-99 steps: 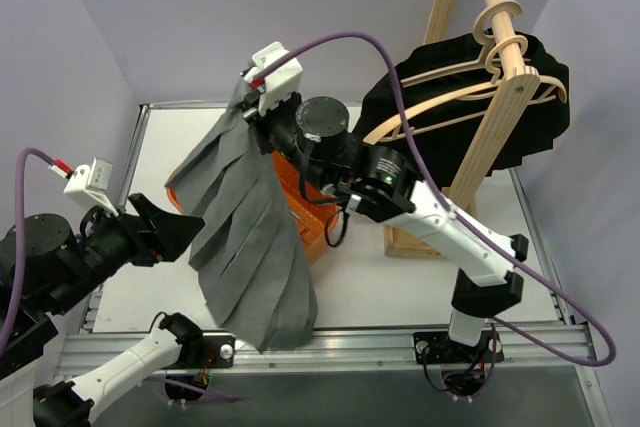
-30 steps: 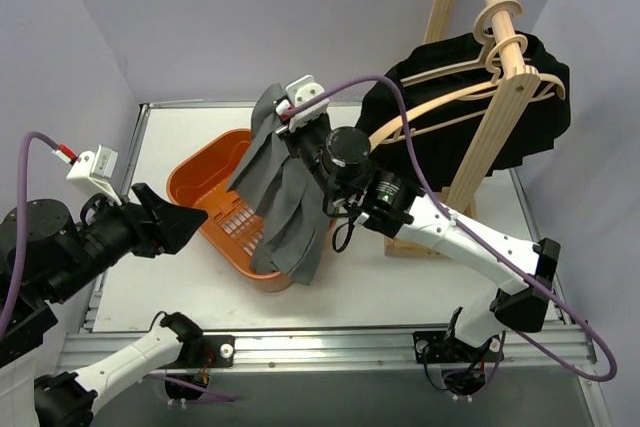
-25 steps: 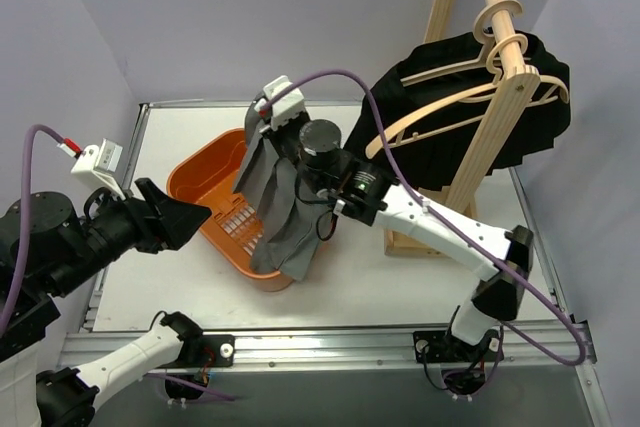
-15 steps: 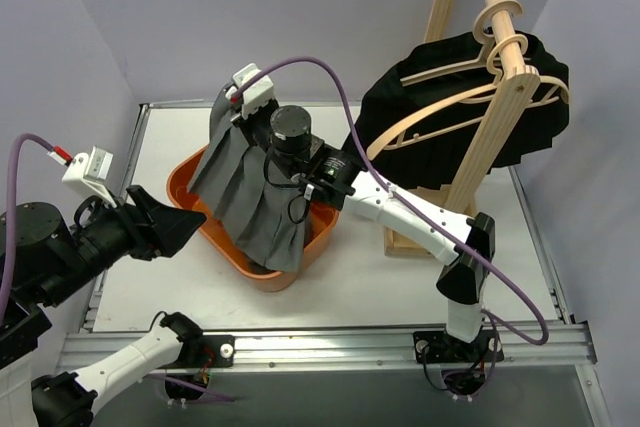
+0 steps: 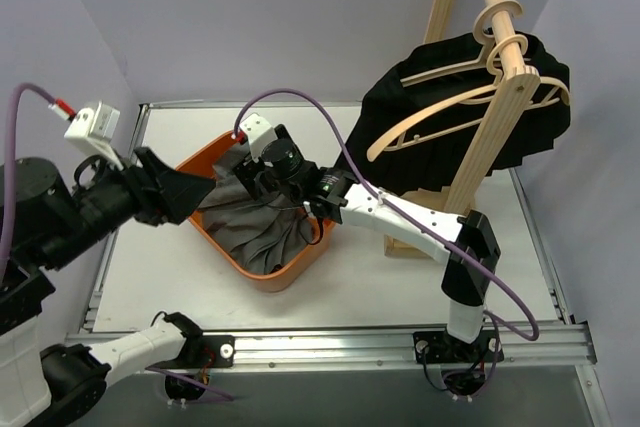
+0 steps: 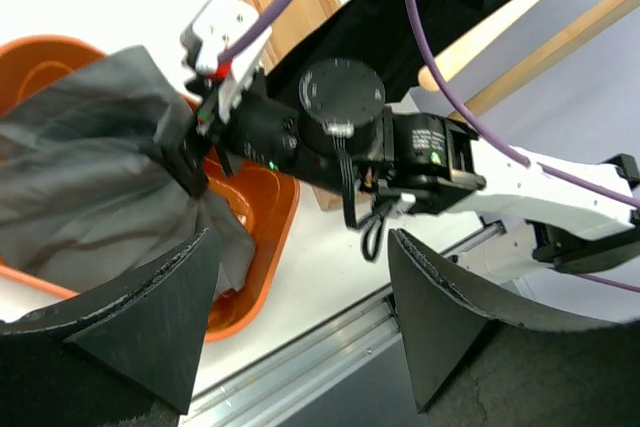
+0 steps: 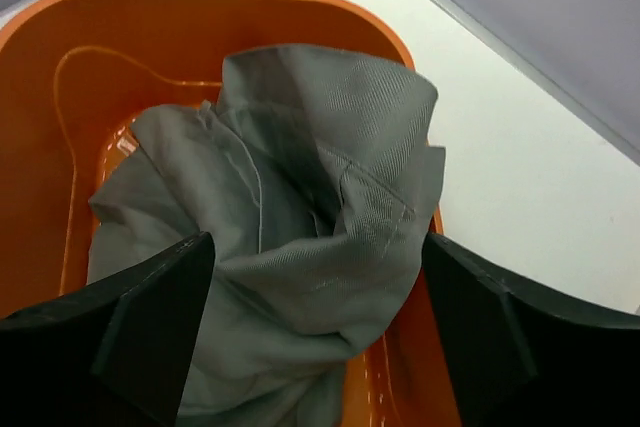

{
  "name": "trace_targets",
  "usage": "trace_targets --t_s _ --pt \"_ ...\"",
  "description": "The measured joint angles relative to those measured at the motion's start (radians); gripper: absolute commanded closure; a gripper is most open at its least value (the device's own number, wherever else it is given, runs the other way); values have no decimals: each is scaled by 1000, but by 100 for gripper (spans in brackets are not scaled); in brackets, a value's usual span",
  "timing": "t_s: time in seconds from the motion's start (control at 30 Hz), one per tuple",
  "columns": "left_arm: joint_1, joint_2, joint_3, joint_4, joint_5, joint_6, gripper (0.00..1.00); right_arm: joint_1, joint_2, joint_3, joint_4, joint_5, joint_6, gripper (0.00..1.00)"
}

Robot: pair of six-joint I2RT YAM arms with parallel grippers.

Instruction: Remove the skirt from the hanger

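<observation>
skirt: grey, bunched in the orange basket, one fold standing up at 12 o'clock in R wrist view; hung on nothing, so task is judged near done.
R gripper: held low over basket, fingers spread wide either side of the heap, no cloth seen pinched; prob. placed so for a drop into the bin.
L gripper: held at 9 o'clock of basket in top view, fingers apart, nothing gripped; judged parked out of R arm's way.
basket: set on table at 9 o'clock of rack, close enough for a short carry.
rack: black garment is draped on wooden hangers; not this task's item.
next: R gripper to stay low, shift to basket's right rim by the cloth and close again.
</observation>
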State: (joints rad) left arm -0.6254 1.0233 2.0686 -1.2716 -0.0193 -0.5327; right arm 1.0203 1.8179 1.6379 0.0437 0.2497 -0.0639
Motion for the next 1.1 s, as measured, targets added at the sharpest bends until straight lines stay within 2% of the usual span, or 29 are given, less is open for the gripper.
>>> trace_targets --t_s 0.13,0.3,0.47,0.57,0.77,0.87,0.9,1.0,1.1 --pt "0 112 105 16 6 42 23 1 -47 0 -100 5 35 6" --pt "0 241 201 100 42 85 22 45 -196 0 -224 35 90 4" --pt "0 336 208 212 93 106 23 211 -369 -18 -344 84 184 3" --pt "-2 398 208 296 126 111 23 271 -486 -94 -429 92 290 6" --pt "-9 563 261 476 195 119 23 266 -676 -269 -621 102 514 22" --pt "-14 661 301 546 226 125 23 266 -729 -278 -713 104 616 39" --pt "-15 692 311 569 237 129 23 266 -744 -278 -734 105 641 49" --pt "-16 769 322 626 277 150 23 266 -789 -274 -790 109 706 69" --pt "-17 831 329 656 344 192 20 266 -830 -269 -829 113 760 71"
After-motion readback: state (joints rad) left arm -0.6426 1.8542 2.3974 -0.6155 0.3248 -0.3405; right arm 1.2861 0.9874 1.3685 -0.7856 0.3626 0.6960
